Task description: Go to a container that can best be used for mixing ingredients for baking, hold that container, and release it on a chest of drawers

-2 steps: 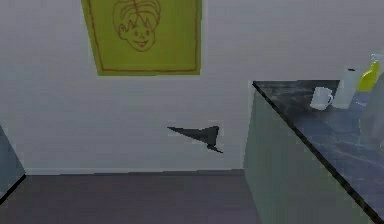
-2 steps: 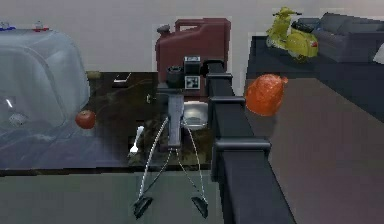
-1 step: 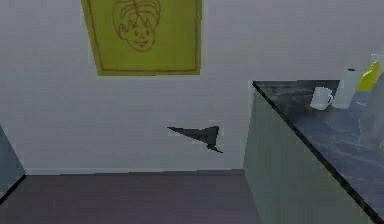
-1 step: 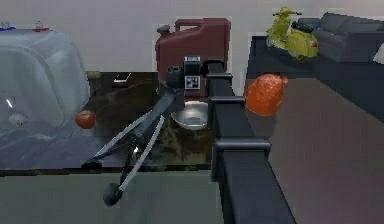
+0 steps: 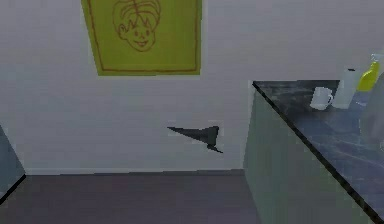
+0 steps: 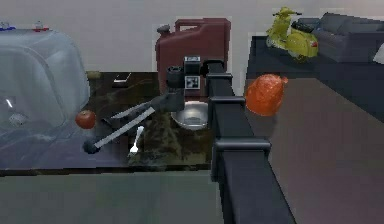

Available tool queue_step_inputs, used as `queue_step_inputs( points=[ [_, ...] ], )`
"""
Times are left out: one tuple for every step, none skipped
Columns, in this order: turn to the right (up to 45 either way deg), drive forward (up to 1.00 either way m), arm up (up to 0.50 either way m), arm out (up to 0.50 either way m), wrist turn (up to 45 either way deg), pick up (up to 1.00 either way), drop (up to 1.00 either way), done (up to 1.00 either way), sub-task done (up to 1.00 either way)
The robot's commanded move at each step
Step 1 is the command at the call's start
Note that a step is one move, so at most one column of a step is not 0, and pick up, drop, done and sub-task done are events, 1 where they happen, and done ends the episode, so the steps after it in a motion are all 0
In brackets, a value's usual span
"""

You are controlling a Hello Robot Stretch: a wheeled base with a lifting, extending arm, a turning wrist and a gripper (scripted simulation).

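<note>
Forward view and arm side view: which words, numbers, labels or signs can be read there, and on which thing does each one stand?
No text can be read in these pictures.
Yellow paper poster on the wall: a red-brown line drawing, no letters.
Yellow-green plastic bottle: a label, if any, is too blurred to read.
Two small white squares with black marks: patterns, no words.

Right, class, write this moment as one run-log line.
stage: at counter | bowl: on counter, beside red jerry can | gripper: near bowl, hold cannot be told | release: not yet done
</note>
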Motion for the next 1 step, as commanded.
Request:
queue_step_inputs(
  points=[
    [0.0,0.0,0.0,0.0,45.0,0.0,0.0,0.0,0.0]
  ],
)
